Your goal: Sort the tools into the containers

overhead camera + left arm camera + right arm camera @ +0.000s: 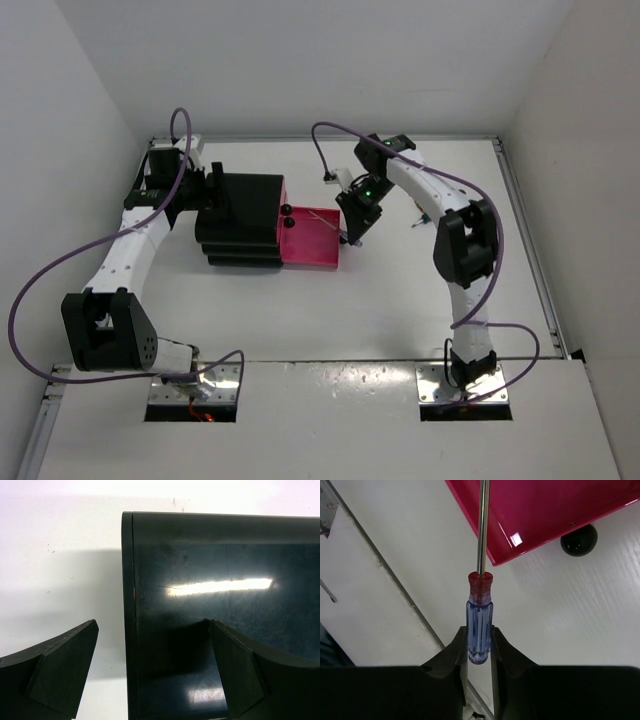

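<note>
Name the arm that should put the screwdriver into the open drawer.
Right: the right end effector grips the screwdriver, shaft reaching over the pink drawer. The left end effector is open, straddling the black cabinet's edge.

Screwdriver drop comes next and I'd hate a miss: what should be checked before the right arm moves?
1. Grip: right gripper closed on both sides of the screwdriver handle. Ok.
2. Target open: pink drawer is pulled out of the cabinet. Ok.
3. Tip inside the drawer: the shaft crosses the rim, but the tip runs out of the wrist view. Cannot tell.
4. Handle over the drawer: it sits outside the rim, over the table. Not ok.
5. Cabinet braced: left gripper is open, straddling the cabinet's edge; contact not visible. Cannot tell.
</note>
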